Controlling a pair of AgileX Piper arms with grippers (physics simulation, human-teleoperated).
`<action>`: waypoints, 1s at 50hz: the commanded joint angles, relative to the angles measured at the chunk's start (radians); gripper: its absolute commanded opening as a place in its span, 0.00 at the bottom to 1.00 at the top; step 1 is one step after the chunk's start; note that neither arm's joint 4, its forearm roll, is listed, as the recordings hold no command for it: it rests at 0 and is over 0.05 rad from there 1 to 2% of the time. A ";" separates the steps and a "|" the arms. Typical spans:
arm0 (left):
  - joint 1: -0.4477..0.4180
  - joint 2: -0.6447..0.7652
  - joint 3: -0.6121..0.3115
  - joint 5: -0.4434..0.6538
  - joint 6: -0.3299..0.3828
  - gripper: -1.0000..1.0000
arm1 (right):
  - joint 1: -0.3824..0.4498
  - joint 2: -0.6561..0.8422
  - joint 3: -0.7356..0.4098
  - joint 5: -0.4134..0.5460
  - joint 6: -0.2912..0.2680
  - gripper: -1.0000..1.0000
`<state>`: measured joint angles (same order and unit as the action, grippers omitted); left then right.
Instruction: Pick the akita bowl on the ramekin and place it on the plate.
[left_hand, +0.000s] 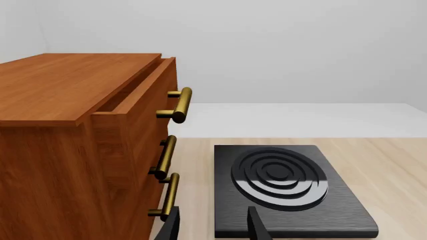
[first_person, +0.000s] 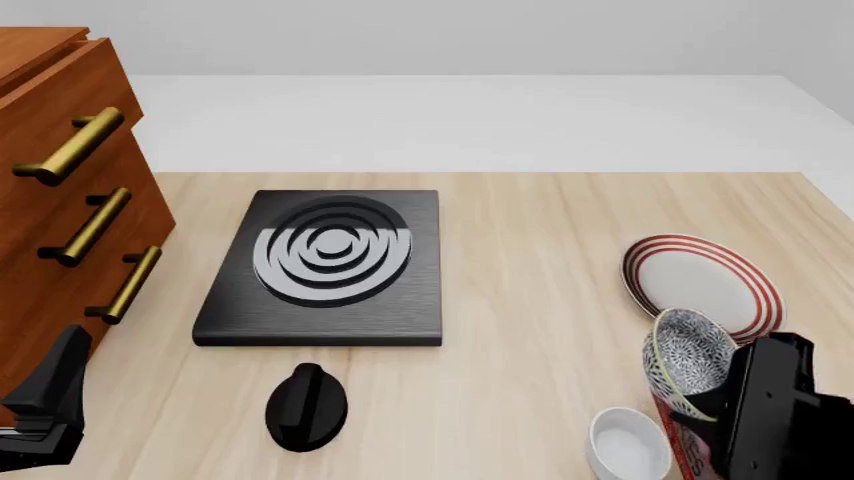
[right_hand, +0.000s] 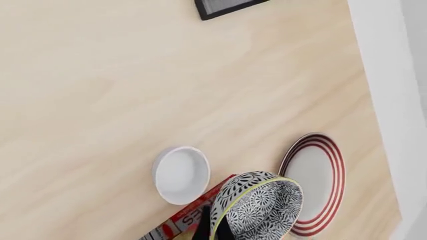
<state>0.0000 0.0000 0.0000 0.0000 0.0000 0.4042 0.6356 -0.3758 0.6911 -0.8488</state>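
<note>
Only illegible lettering, red box (right_hand: 193, 216)

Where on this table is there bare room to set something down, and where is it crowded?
Widest bare patch: the wood between the black stove burner and the plate. A smaller patch lies between the black knob and the ramekin. It is crowded at the right near corner, where the right gripper holds the akita bowl tilted over a red box.
</note>
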 joint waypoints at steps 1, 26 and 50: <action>0.000 0.000 0.000 0.000 0.000 1.00 | -0.044 0.069 -0.036 -0.063 0.008 0.00; 0.000 0.000 0.000 0.000 0.000 1.00 | -0.238 0.220 -0.236 -0.015 -0.058 0.00; 0.000 0.000 0.000 0.000 0.000 1.00 | -0.359 0.483 -0.443 -0.046 0.015 0.00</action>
<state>0.0000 0.0000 0.0000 0.0000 0.0000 0.1004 1.0082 -0.7288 0.6680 -0.8659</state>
